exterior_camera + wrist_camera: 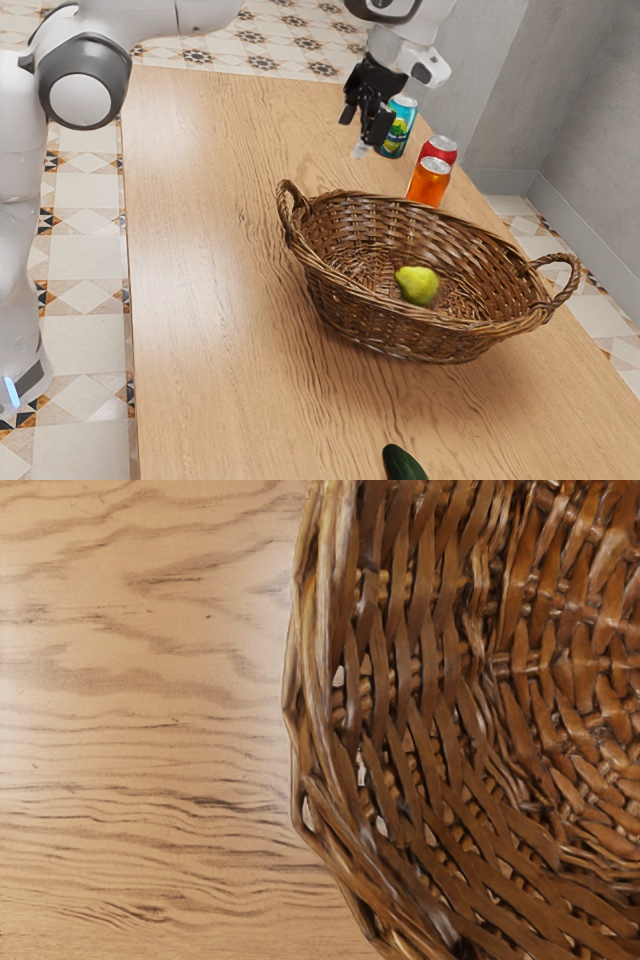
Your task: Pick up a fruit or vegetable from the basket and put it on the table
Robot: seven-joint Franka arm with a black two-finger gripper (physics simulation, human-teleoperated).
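The black gripper (364,126) hangs above the table beyond the basket's back rim, beside the blue-green can, its two fingers apart with nothing seen between them. A brown wicker basket (400,335) stands on the wooden table (210,300). Inside it lies a yellow-green, pear-like fruit (417,285). A dark green, cucumber-like vegetable (403,464) rests on the table at the near edge of the exterior view, partly cut off. In the wrist view, the basket's woven rim (312,680) and inner wall lie beside bare table (140,720).
Behind the basket stand a blue-green can (401,128), an orange can (429,183) and a red can (440,151). The basket has a raised looped handle (290,200) at one end and another (572,280) at the exterior view's right. A grey wall rises past the table.
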